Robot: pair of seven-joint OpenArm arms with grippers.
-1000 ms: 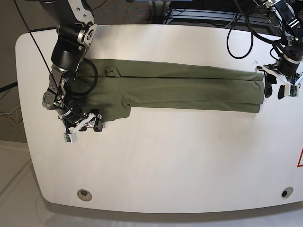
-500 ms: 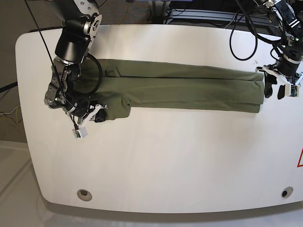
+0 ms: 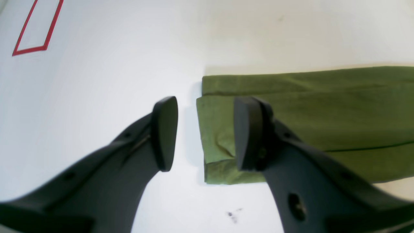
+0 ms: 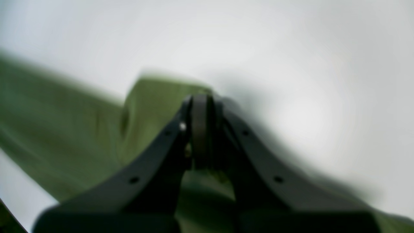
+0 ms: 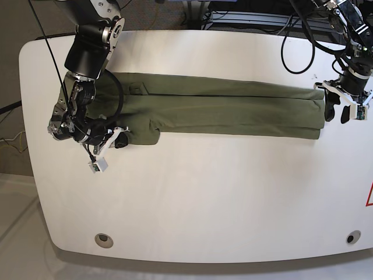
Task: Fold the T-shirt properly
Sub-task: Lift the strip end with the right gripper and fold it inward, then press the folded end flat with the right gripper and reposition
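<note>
The olive-green T-shirt lies as a long narrow strip across the white table. Over its near-left corner my right gripper sits low. In the blurred right wrist view, that gripper has its jaws shut, with the T-shirt under and around the tips. At the strip's right end my left gripper stands open. The left wrist view shows it straddling the T-shirt's end edge, one finger over cloth, the other over bare table.
Black cables loop over the table's back right. A red outlined mark lies on the table beyond the shirt's right end. Two round holes sit near the front edge.
My right gripper moved up from beside the shirt's near-left corner onto it, then shifted slightly left. The left gripper and the shirt stayed almost still.
</note>
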